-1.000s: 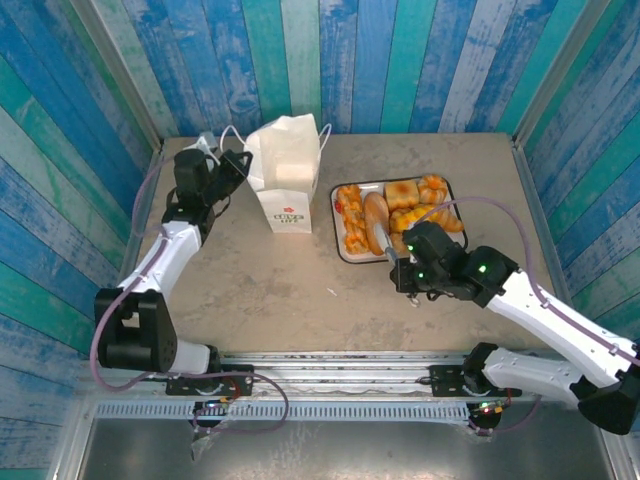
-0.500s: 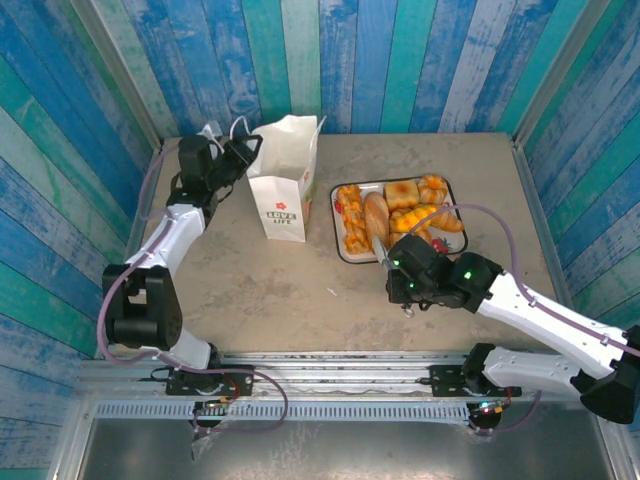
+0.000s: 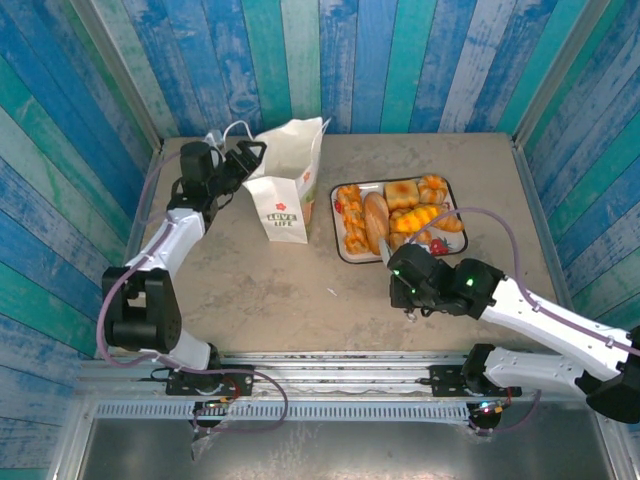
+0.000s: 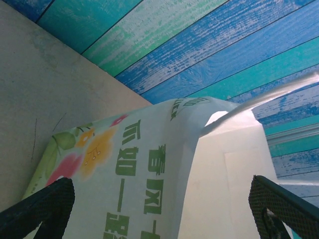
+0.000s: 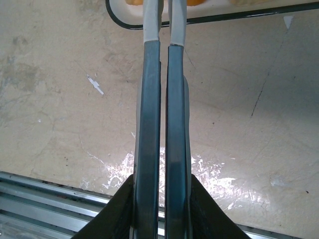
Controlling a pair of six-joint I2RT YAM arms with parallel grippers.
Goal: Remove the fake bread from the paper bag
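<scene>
Two arms share one table (image 3: 250, 280); the paper bag (image 3: 287, 195) is your landmark.

The bag sits toward the table's back left, leaning, with its red logo facing the arm bases. The top view looks only partway into its mouth, so you can't tell whether anything is left inside.

Just right of the bag is a white tray (image 3: 337, 225) piled with fake bread (image 3: 402, 193): rolls, a brown loaf, a square bun.

The left gripper (image 3: 247, 158) is at the bag's upper left edge with its jaws spread wide. In the left wrist view the printed side panel spans the gap between the fingers, and a loop handle (image 4: 259, 102) runs past. Nothing is pinched yet.

The right gripper (image 5: 164, 10) is well right of the bag, at the near rim of the tray. Its fingers are closed on a pair of tongs.

My read is that most of the bread is already out and the step in hand is the left arm getting hold of the bag to check or empty it.

- Close on the paper wall near the top edge, not the thin handle, because the handle would let the bag swing.
- Squeeze lightly, since paper creases and can fold over the mouth.
- Tip the mouth toward the overhead camera or toward the tray, slowly, because light toy pastries roll.
- Lay the tongs down before sending the right fingers to the bag.
- Keep the right arm clear of the tray rim.
</scene>
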